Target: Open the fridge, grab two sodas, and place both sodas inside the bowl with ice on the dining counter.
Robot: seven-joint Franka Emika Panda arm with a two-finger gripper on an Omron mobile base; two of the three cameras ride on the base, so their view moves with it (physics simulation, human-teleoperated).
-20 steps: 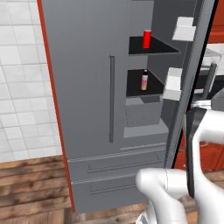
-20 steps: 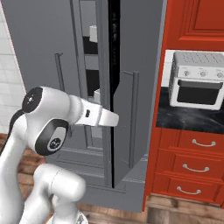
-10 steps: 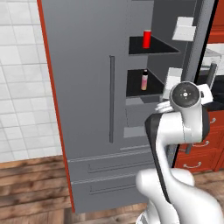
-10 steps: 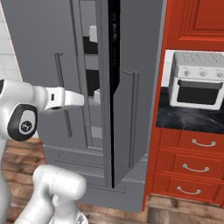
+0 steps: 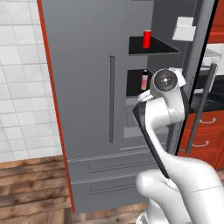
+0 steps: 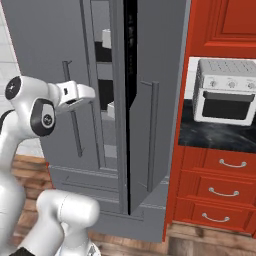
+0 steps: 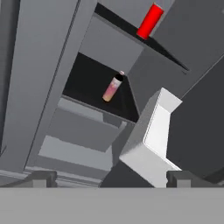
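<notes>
The grey fridge (image 5: 87, 87) has its left door shut and its right door (image 6: 150, 125) swung open. A red soda can (image 5: 147, 39) stands upright on an upper inner shelf, up and to the right in the hand view (image 7: 150, 21). My gripper (image 7: 111, 178) is open, nothing between its fingertips (image 7: 43, 177), and faces the open compartment from a short way out. In the right base view my hand (image 6: 75, 93) hovers at mid-height in front of the left door. The bowl, the ice and the dining counter are out of view.
A small pinkish bottle (image 7: 113, 87) stands on the shelf below the can. A white door bin (image 7: 153, 140) juts from the open door, close on the right. Red cabinets with a white toaster oven (image 6: 227, 97) on a black top flank the fridge.
My arm has swung left and up, away from the open door's edge, to stand before the open compartment. The gripper stays open.
</notes>
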